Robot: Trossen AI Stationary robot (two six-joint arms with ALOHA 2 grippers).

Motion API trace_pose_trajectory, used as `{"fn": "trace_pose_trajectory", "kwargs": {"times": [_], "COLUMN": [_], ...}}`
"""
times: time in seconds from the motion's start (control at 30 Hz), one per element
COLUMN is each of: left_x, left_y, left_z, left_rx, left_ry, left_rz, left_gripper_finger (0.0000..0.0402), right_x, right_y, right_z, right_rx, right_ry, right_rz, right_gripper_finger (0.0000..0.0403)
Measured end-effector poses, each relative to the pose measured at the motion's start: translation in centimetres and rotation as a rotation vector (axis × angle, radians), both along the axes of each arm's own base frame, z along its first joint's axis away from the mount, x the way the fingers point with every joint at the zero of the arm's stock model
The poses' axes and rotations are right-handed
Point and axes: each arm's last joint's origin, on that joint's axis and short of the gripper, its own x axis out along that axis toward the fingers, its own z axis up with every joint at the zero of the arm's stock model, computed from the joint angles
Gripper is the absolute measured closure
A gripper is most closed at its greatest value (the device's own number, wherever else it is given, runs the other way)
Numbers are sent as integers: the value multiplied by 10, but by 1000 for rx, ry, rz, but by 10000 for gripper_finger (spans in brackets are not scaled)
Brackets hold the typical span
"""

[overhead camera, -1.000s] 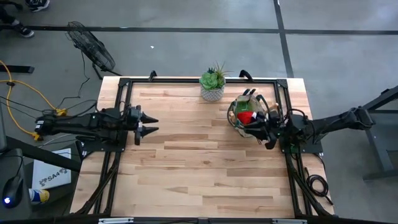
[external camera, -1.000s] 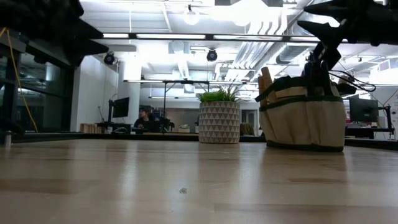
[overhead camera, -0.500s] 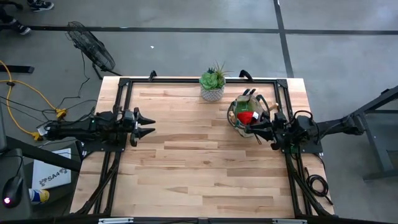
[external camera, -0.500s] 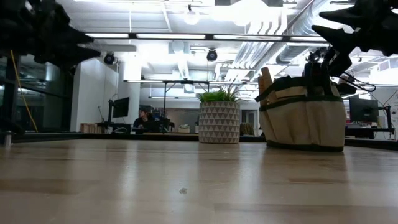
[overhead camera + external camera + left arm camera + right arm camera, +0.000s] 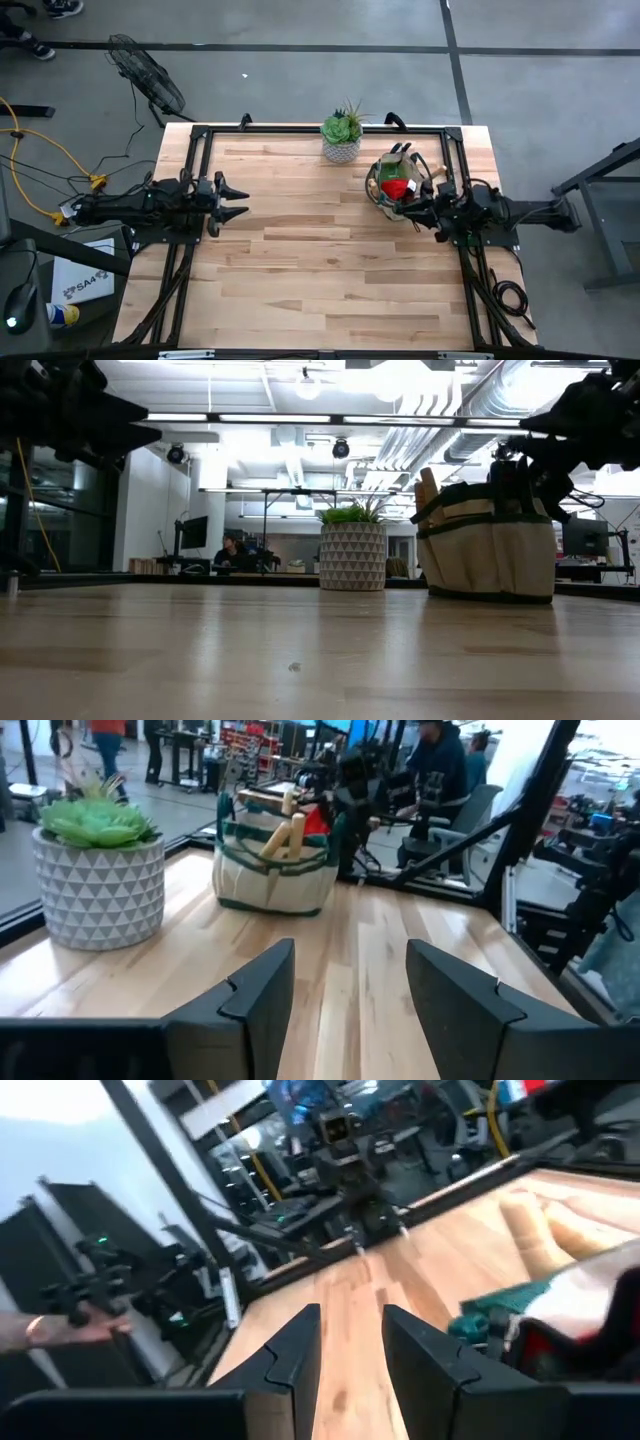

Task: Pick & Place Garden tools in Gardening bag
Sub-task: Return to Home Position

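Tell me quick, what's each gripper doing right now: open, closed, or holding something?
Left gripper: open, holding nothing, over the table's left side.
Right gripper: open, holding nothing, beside the gardening bag.

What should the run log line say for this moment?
left pincer open, empty, over table left side | right pincer open, empty, beside gardening bag | garden tools inside bag
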Motion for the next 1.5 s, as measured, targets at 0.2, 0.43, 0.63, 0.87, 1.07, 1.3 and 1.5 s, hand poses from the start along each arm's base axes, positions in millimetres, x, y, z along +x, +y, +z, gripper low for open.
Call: {"fn": "trace_pose_trajectory", "kwargs": {"times": [0.2, 0.43, 0.63, 0.87, 1.07, 1.3, 1.5], "left_x": [0, 0, 0, 0, 0, 0, 0], "left_y": [0, 2, 2, 2, 2, 2, 2], "left_z": [2, 2, 2, 2, 2, 2, 2], "left_rx": [-2, -104, -102, -68, -68, -68, -68], "left_ry": [-23, -29, -30, -27, -26, -26, -26], "left_rz": [16, 59, 58, 60, 60, 59, 59], "left_gripper_finger": [213, 213, 213, 213, 213, 213, 213], "right_x": [0, -1, -2, -2, -2, -2, -2], "right_y": [-3, -3, -2, -2, -2, -2, -2], "right_z": [-3, -2, -2, -2, -2, -3, -3], "right_rx": [-14, -37, -57, -59, -59, -59, -59], "right_ry": [28, 17, 13, 16, 17, 19, 20], "right_rz": [71, 214, 269, 272, 270, 269, 269], "right_gripper_finger": [302, 302, 302, 302, 302, 302, 302]}}
